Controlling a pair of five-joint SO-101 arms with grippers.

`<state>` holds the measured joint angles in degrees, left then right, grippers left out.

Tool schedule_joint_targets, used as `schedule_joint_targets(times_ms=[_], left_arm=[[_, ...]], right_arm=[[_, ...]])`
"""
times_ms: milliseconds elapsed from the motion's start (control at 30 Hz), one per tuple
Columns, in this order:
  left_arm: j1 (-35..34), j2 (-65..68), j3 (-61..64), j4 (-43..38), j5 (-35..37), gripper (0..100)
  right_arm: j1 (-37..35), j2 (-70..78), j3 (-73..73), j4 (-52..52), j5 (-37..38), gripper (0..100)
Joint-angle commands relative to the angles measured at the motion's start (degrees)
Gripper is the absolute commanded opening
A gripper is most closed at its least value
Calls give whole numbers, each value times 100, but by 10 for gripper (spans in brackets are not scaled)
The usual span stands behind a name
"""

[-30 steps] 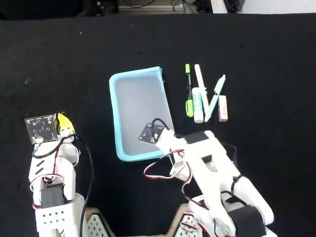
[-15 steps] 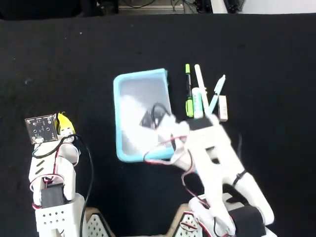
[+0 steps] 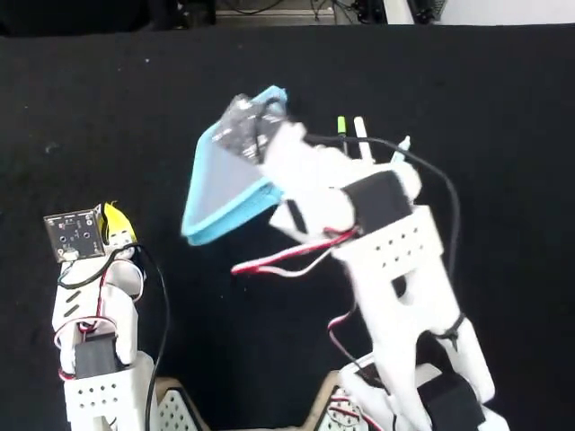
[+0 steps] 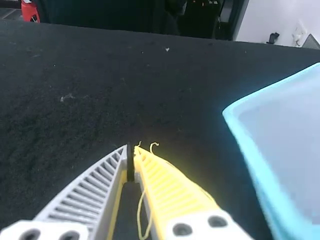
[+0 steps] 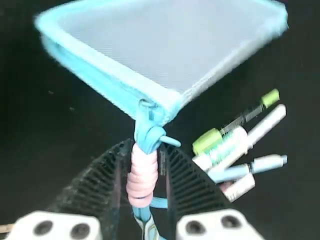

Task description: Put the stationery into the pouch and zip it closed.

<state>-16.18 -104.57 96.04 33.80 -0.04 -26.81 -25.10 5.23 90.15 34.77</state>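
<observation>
The light-blue mesh pouch (image 3: 225,184) hangs tilted above the table, held by one corner. My right gripper (image 5: 144,172) is shut on the pouch's pink zipper pull (image 5: 141,177), just below the corner of the pouch (image 5: 165,50). In the high view the right gripper (image 3: 274,190) sits under its arm, next to the pouch. The stationery lies on the table beyond it: a green highlighter (image 5: 235,125), a white marker (image 5: 265,122), a light-blue pen (image 5: 252,167) and an eraser (image 5: 240,186). My left gripper (image 4: 131,152) is shut and holds nothing, low at the left (image 3: 115,224), with the pouch (image 4: 280,150) off to its side.
The black tablecloth (image 3: 108,108) covers the whole table. The right arm (image 3: 395,251) stretches over the stationery, hiding most of it in the high view; the tips of the highlighter (image 3: 341,124) and white marker (image 3: 360,128) stick out.
The right arm has raised the pouch off the table by its zipper pull and carried it toward the far side, so it now hangs tilted. The left arm has stayed still.
</observation>
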Motion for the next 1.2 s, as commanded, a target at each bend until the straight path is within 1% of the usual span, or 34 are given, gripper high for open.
schedule_joint_targets(times_ms=[0,100,233,300,433,567,700,833,900,1033,1167], left_arm=[[-31,-18,119,-149,-35,30],[-31,-18,101,-149,-35,30],[40,-18,110,-149,-9,30],[312,-18,127,-132,-35,30],[1156,-18,127,-88,-44,30],[1631,-18,127,132,-44,30],[1622,-18,127,141,-53,30],[1332,-18,127,141,-316,30],[1305,-18,127,149,-457,30],[1490,-18,127,237,-475,30],[1420,-18,127,527,-492,30]], right_arm=[[-457,-110,-391,53,-26,11],[-633,-110,-391,53,-26,11],[-686,-110,-409,-9,-26,11],[-686,-110,-418,-237,-26,11],[-686,-110,-418,-835,-62,11],[-695,-110,-409,-1099,-70,11],[-686,-127,-382,-1046,-97,11],[-712,-242,75,-976,-527,11],[-905,-321,356,-1248,-589,11],[-1336,-585,1007,-1890,-589,11],[-1415,-936,1930,-2198,-554,11]])
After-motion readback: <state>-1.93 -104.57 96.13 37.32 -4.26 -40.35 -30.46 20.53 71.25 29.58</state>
